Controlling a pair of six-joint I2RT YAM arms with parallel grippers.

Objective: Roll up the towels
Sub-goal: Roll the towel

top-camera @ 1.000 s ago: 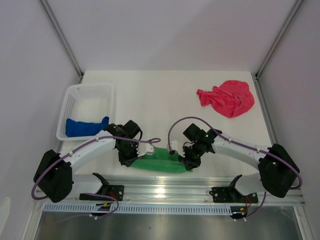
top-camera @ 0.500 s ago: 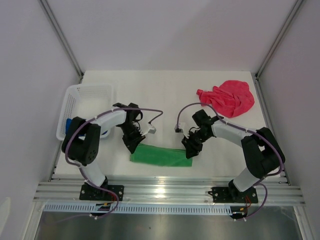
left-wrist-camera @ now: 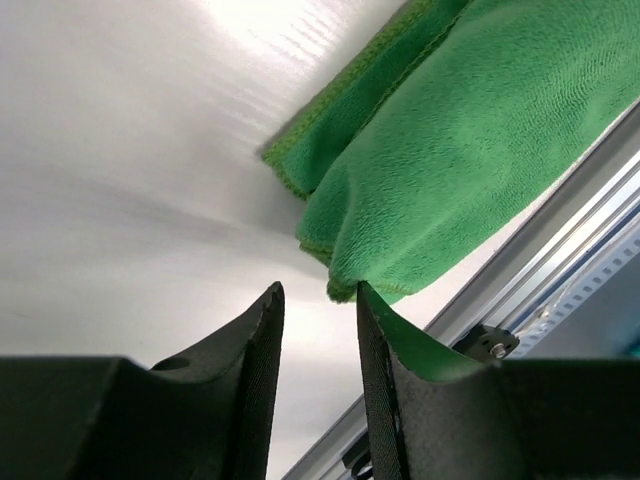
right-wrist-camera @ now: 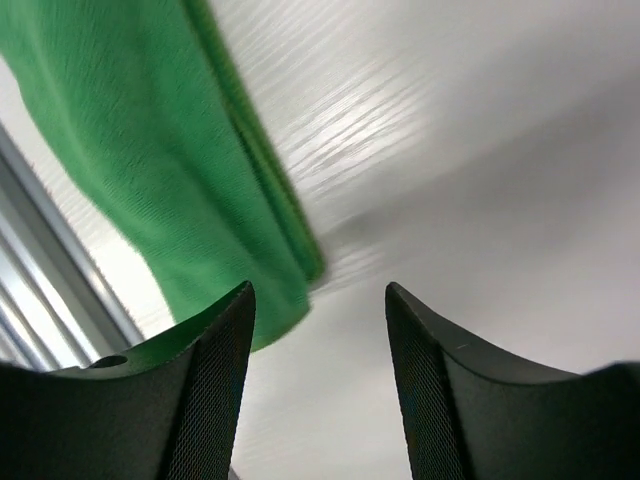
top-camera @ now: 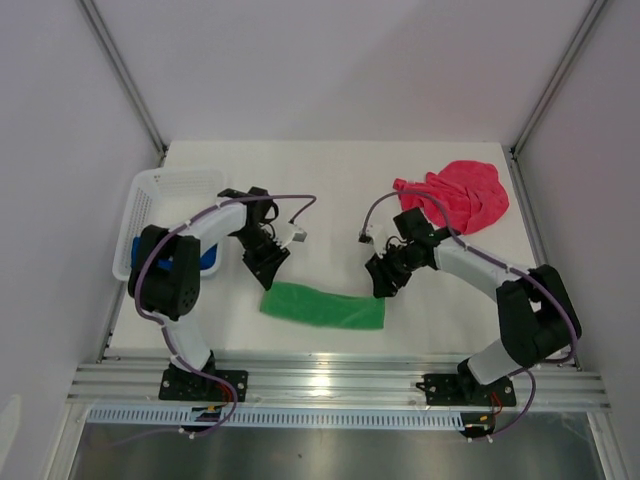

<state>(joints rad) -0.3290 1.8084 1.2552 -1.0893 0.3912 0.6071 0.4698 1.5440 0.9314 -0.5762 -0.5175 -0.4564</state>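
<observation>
Towels: three on the white bench (top-camera: pixel 330 190), one blue, one green, one pink-red, well apart from one another.
Basket (top-camera: pixel 150 185): white mesh, at the far left of the bench.
Blue towel (top-camera: pixel 208 259): inside the basket at its near end, mostly hidden behind the left arm (top-camera: pixel 165 275); I can't tell how it lies.
Left jaws: apart by a narrow gap and gripping nothing, pointing down at the bench just behind the green towel's left end. In the left wrist view the cloth's corner lies just past the tips.
Green towel (top-camera: pixel 322 307): flat on the bench near the front edge, between the two arms. It is a long narrow band running left to right, with layered edges showing at its left end (left-wrist-camera: pixel 450 150).
Right jaws: spread wider than the left pair, with bare bench between them, just behind the green towel's right end (right-wrist-camera: pixel 150 150).
Right arm (top-camera: pixel 470 265): reaches in from the right, bent at the elbow.
Pink-red towel (top-camera: pixel 455 195): a loose crumpled heap at the back right of the bench, near the right arm's cable.
</observation>
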